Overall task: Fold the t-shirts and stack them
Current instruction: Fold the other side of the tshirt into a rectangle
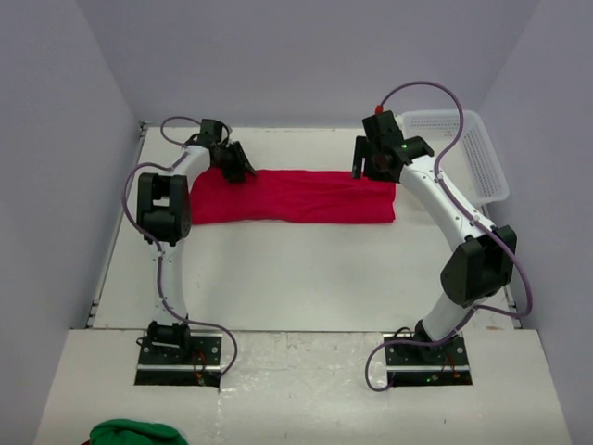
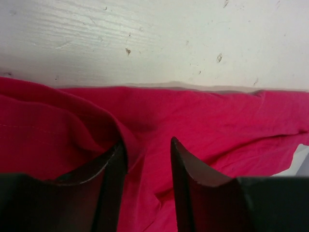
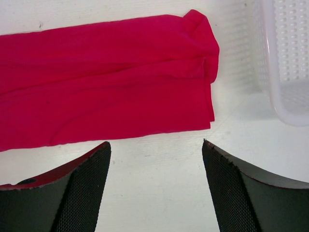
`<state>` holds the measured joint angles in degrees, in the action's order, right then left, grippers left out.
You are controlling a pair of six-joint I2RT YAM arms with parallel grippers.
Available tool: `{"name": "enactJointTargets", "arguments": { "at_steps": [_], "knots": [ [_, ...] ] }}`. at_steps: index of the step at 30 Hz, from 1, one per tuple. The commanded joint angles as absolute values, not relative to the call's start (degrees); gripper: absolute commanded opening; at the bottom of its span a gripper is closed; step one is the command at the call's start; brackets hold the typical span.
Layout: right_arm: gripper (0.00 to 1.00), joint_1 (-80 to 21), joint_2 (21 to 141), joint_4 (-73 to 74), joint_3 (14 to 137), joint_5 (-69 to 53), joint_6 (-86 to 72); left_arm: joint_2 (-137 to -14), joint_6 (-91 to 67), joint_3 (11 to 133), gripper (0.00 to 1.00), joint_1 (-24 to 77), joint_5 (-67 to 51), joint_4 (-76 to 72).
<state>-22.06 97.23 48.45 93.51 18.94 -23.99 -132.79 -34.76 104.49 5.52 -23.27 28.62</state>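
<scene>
The red t-shirt (image 1: 292,197) lies as a long folded band on the table (image 1: 306,278), just beside the white basket (image 1: 489,158). It looks light, limp and prone to bunching, so the corners and hems probably give the surest hold. At the band's end far from the basket, the left gripper (image 2: 147,142) stands narrowly parted around a raised crease, clamping nothing. The right gripper (image 3: 155,142) gapes wide and empty over the end nearest the basket.

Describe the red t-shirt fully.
The plain bright red soft cloth t-shirt lies folded lengthwise into a long creased band across the far side of the white table. Its left end is rumpled, a fold rising against a finger of the open left end effector. The open right end effector hovers beside its right end, not touching.
</scene>
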Motion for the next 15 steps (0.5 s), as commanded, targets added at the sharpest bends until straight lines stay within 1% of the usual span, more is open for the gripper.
{"name": "enactJointTargets", "arguments": {
  "at_steps": [1, 3, 5, 9, 11, 12, 14, 15],
  "knots": [
    [0.77, -22.1, 97.4, 47.7, 94.4, 19.7, -24.5, -128.4, -32.3, 106.3, 0.45, 5.5, -20.8, 28.7],
    [0.77, -22.1, 97.6, 47.6, 94.5, 19.1, -24.7, -126.9, -31.2, 105.7, 0.50, 5.7, -20.2, 27.5],
    [0.77, -22.3, 97.7, 47.5, 94.6, 18.4, -24.8, -123.4, -29.7, 102.9, 0.51, 6.1, -19.1, 25.4],
    [0.77, -22.9, 98.2, 46.9, 94.2, 18.2, -25.0, -116.1, -28.0, 96.8, 0.62, 6.2, -17.1, 18.2],
    [0.77, -23.6, 98.8, 47.0, 94.5, 18.3, -25.0, -113.6, -26.8, 95.4, 0.64, 6.2, -17.3, 17.0],
    [0.77, -23.8, 98.9, 47.1, 94.6, 18.3, -25.0, -112.4, -26.6, 95.0, 0.69, 6.2, -17.4, 16.4],
    [0.77, -24.3, 99.2, 47.3, 94.9, 18.5, -25.0, -112.0, -26.0, 94.9, 0.76, 6.3, -18.2, 16.3],
    [0.77, -24.4, 99.4, 47.5, 95.1, 18.7, -24.9, -112.0, -26.0, 95.2, 0.78, 6.2, -18.4, 17.0]
  ]
}}
